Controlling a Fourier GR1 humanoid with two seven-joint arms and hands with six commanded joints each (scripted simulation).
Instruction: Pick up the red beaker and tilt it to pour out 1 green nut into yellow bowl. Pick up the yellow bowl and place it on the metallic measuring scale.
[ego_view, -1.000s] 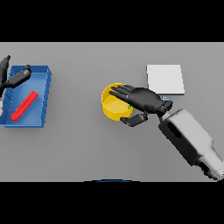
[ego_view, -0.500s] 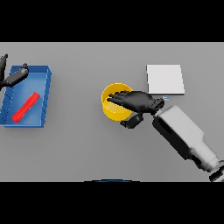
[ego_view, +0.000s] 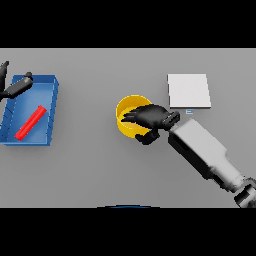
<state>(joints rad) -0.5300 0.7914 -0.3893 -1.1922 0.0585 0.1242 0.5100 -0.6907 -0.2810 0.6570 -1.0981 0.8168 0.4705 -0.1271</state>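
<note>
Gripping the bowl (ego_view: 131, 116), beside the scale (ego_view: 188, 91), the right hand (ego_view: 152, 119) had fingers (ego_view: 131, 116) curled over its rim and thumb outside; lifting level seemed wisest.

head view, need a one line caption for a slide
Right hand curled over the yellow bowl's rim, scale behind; left hand at the blue tray.

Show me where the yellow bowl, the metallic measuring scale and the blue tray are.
Yellow round bowl (ego_view: 126, 111): head view, on its left rim.
Flat metallic measuring scale (ego_view: 188, 90): head view, middle of its plate.
Blue rectangular tray (ego_view: 48, 120): head view, on its floor.
</note>
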